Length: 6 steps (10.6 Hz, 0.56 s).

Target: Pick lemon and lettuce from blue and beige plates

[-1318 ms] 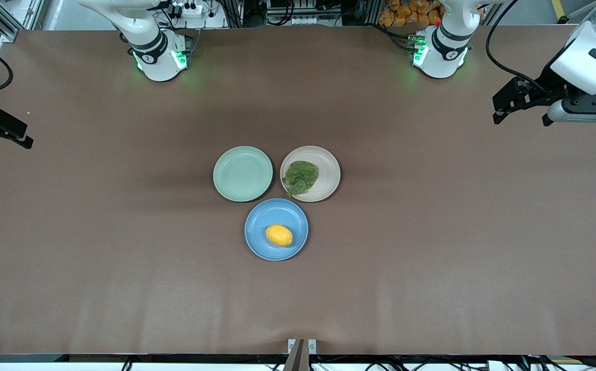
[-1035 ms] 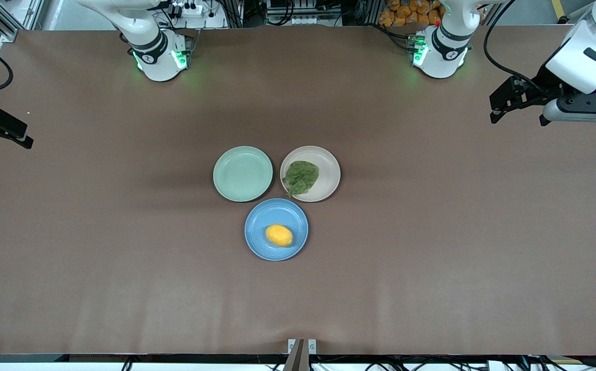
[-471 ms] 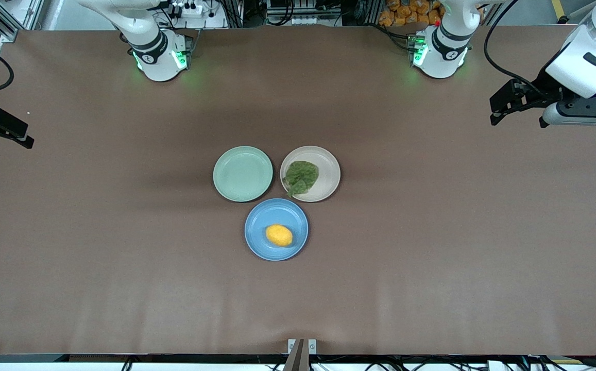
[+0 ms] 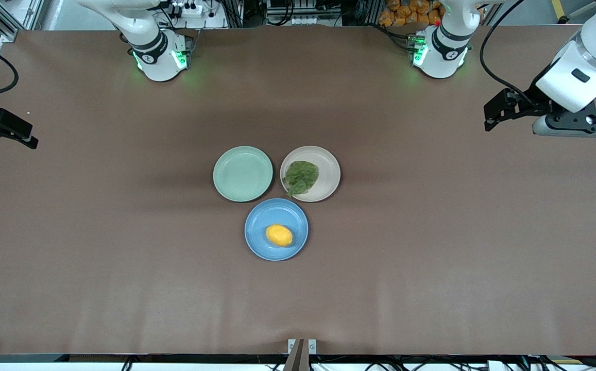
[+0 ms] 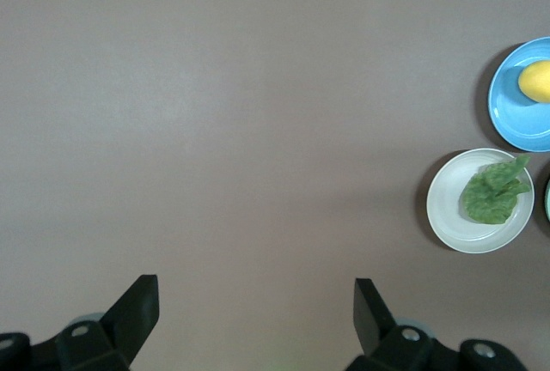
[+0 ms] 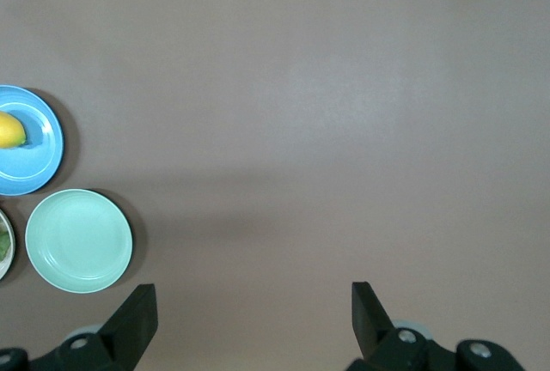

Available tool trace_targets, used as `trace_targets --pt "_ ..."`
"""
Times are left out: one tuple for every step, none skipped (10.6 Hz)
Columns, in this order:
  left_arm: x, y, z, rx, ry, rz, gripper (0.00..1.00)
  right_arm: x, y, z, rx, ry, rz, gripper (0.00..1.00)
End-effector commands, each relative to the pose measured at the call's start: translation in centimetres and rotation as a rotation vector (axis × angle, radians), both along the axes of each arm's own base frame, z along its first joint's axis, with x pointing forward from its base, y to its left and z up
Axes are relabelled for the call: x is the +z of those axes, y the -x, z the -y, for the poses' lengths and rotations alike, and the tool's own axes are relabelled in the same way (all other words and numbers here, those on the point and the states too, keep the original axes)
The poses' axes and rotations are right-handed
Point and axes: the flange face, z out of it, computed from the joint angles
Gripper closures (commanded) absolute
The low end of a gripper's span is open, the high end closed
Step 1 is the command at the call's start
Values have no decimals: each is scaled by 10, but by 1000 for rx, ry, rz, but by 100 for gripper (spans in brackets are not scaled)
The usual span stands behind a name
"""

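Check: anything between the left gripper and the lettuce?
Nothing: bare table between the left gripper and the lettuce on the beige plate, per front view.

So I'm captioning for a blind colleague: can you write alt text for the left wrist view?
The left gripper hangs open over bare brown table. At the frame's edge sit a beige plate holding lettuce and a blue plate holding a lemon.

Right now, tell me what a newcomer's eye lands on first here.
Three plates clustered mid-table: a yellow lemon on the blue plate nearest the front camera, lettuce on the beige plate, and a bare green plate beside it. Both grippers, left and right, hang open over the table's ends.
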Motion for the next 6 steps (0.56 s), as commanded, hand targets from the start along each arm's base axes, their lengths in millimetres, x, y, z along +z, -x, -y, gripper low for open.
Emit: trace_targets --pt "-15 -13 4 -9 29 -22 0 -4 0 1 -3 12 -13 0" --pt "-27 -19 13 -25 34 -31 0 -8 -2 6 -7 12 -19 0" --pt "-40 -20 34 -61 28 -51 0 -9 -2 5 -1 12 -20 0" --pt "-52 -20 53 -91 33 -76 0 -8 -2 1 3 12 -19 0" --pt "-67 -22 69 -112 33 -102 0 -9 -2 -1 -1 7 -20 0" --pt "-79 -20 88 -126 30 -125 0 -14 -5 -4 1 3 -23 0"
